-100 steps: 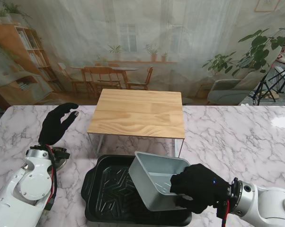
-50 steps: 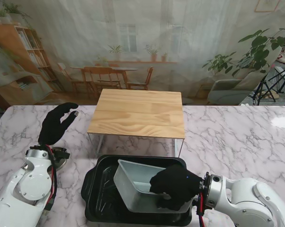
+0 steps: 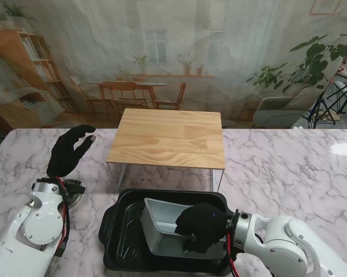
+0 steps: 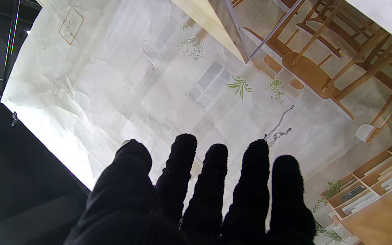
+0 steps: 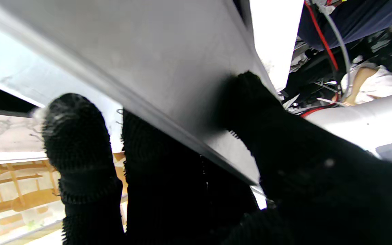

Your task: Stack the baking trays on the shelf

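Right now the black-gloved fingers (image 5: 80,143) of the right hand (image 3: 201,225) are clamped on the near long wall of the grey metal pan (image 3: 162,231), toward its right end; the right wrist view shows the thumb pressed on one face of the wall and the other fingers wrapped over its rim on the other face. That grey pan sits tilted inside the larger black baking tray (image 3: 121,236), its left end a little raised and its gripped end lower; whether it rests fully on the tray floor I cannot tell. The black tray lies on the marble tabletop (image 3: 289,167) at the edge nearest to me, just in front of the wooden shelf (image 3: 169,137), which stands on thin metal legs near the middle of the tabletop with its top board bare. The white right forearm (image 3: 289,245) reaches in from the near right corner. Over at the left edge of the tabletop, the left hand (image 3: 70,151) is raised well apart from both trays, its fingers (image 4: 213,177) loosely spread and curled, gripping nothing; its wrist view looks past the fingertips at the printed backdrop (image 4: 131,78) and a corner of the shelf.
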Robot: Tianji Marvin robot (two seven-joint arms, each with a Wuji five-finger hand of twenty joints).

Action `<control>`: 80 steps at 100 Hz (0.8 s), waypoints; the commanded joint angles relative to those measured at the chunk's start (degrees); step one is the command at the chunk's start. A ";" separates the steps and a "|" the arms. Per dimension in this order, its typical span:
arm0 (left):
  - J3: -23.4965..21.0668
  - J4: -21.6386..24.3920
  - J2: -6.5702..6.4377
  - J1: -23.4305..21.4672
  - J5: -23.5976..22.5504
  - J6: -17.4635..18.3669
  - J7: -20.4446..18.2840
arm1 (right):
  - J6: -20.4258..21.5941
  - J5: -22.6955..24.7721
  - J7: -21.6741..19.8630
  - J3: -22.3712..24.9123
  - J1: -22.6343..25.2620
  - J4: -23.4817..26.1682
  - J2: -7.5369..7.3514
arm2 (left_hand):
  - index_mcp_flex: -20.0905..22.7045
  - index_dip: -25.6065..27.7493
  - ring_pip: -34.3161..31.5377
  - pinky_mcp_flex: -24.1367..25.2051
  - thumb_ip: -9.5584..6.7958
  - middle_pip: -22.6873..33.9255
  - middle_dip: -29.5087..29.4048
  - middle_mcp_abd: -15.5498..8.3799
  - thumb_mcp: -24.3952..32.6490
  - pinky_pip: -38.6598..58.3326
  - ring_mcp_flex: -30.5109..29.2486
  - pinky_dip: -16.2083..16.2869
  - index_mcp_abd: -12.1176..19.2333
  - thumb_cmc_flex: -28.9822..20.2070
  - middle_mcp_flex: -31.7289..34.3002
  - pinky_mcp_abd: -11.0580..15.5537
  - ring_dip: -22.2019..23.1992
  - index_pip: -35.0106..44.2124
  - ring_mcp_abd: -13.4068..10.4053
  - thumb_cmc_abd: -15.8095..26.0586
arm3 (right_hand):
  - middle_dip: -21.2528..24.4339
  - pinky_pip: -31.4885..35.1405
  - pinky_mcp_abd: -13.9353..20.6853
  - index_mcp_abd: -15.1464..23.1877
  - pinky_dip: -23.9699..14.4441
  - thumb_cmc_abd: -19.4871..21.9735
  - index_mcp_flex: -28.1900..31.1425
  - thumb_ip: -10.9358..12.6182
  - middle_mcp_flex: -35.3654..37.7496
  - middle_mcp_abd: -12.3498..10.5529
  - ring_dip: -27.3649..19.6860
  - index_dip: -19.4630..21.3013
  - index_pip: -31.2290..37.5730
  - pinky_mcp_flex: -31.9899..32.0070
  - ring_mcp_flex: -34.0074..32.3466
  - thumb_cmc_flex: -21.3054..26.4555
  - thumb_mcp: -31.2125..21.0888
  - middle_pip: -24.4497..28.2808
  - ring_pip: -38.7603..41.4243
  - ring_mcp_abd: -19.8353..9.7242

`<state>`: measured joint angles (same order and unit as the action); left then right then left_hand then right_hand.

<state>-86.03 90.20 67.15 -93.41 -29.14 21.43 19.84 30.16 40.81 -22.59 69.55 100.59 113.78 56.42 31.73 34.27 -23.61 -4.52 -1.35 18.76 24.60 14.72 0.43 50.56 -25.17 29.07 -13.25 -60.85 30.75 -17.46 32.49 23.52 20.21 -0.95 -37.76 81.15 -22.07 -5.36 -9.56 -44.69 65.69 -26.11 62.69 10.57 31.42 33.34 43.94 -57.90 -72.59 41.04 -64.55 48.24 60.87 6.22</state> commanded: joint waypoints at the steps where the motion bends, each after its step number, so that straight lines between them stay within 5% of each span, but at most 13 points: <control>1: 0.05 -0.06 0.19 -0.03 -0.06 0.16 -0.35 | -1.17 -0.02 -0.11 -0.51 -0.64 -0.61 0.40 | 1.10 -0.26 -1.65 0.63 0.31 0.86 0.41 -1.29 0.09 -0.89 -0.44 -0.82 0.92 -0.22 0.53 2.27 0.50 0.61 -0.63 1.00 | 0.47 0.94 -2.23 13.15 -0.49 7.73 6.44 9.64 0.66 0.48 0.76 2.19 5.72 -1.07 -2.65 11.10 -13.04 -0.36 6.04 -1.57; 80: 0.01 -0.08 0.25 -0.02 -0.21 0.51 0.04 | -17.94 -0.59 -3.09 -14.98 -12.20 -9.94 0.38 | 1.02 -0.30 -1.82 0.67 0.29 1.09 0.49 -1.36 0.18 -1.01 -0.54 -0.72 1.02 -0.33 0.61 2.35 0.63 1.03 -0.70 0.96 | 2.78 -2.55 -3.13 13.91 1.82 12.22 -0.16 10.43 -1.47 -0.25 -1.31 -2.40 0.93 0.87 -2.33 10.78 -8.45 -5.03 -1.44 0.94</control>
<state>-86.12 90.21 67.24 -93.43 -29.24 21.79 20.34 13.09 39.97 -25.31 54.92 88.32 104.06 56.60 31.73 34.27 -23.65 -4.52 -1.35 18.88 24.60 14.71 0.43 50.56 -25.17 29.06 -13.24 -60.85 30.75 -17.41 32.49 23.91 20.21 -0.95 -35.60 78.81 -22.77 -7.38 -8.51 -40.02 62.80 -23.01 61.67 11.40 30.61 30.84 41.12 -57.05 -72.66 41.09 -64.24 44.22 60.32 7.28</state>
